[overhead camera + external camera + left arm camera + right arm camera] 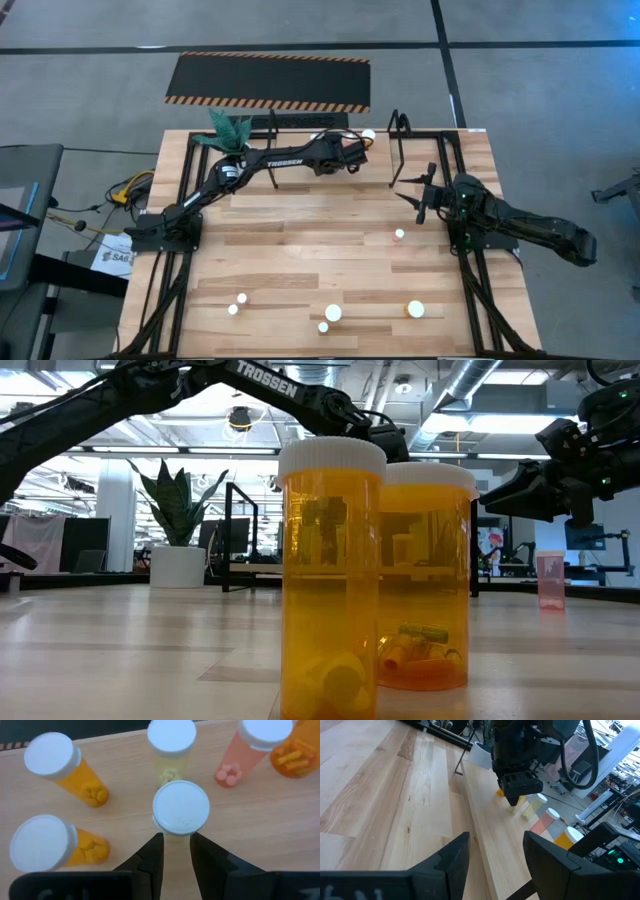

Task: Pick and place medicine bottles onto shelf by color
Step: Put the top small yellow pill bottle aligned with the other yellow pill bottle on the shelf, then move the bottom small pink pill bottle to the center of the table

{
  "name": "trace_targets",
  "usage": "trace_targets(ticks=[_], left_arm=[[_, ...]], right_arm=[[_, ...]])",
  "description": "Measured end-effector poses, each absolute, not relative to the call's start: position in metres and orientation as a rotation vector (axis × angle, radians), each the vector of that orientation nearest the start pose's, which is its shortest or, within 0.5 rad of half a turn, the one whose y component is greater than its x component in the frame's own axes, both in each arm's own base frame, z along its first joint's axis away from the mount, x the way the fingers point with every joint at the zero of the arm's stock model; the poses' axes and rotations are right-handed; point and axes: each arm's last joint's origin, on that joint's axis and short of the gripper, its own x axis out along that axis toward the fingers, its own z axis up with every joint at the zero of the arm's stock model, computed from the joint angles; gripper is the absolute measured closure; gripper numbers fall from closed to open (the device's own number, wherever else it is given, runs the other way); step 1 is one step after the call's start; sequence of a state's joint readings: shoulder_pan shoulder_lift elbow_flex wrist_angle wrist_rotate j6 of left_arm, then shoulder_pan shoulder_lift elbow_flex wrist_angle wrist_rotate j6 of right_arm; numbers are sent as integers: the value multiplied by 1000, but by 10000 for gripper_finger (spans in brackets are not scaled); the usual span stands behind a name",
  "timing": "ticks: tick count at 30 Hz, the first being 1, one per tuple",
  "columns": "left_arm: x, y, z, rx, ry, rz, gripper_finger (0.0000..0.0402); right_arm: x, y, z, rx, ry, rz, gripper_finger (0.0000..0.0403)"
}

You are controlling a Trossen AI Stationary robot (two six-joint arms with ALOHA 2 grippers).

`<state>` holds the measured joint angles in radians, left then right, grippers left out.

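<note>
While the only readable writing is "TROSSEN" in white along the left arm [290, 157], the medicine bottles say plenty without labels: white ribbed caps, see-through orange, pale yellow and pink bodies with pills inside. The left hand [176, 845] sits over the shelf [400, 135] at the far edge of the bench [300, 250], fingers pinched nearly together just in front of a pale yellow bottle [180, 810], not gripping it. Its wrist view shows the cluster around it: three orange bottles [60, 762], a pink bottle [252, 740]. The high view shows the loose bottles [333, 313] near the front edge. The low view has two big orange ones [330, 575] up close. The right hand [495, 855] hovers at the right side, fingers apart, holding nothing.
</note>
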<state>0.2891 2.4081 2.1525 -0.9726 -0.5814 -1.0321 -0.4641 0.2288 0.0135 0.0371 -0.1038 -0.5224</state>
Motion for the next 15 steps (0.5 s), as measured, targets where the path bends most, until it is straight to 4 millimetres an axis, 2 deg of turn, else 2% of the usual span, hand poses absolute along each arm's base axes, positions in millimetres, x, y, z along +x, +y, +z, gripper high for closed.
trace_targets(ticks=[6, 12, 15], left_arm=[[474, 155, 189, -648, 763, 1278, 319], [476, 146, 189, -637, 785, 1259, 319], [474, 139, 195, -631, 794, 1252, 319]], right_arm=[[100, -47, 152, -465, 262, -306, 196], [100, -47, 153, -465, 261, -306, 196], [100, -47, 152, -465, 262, -306, 196]])
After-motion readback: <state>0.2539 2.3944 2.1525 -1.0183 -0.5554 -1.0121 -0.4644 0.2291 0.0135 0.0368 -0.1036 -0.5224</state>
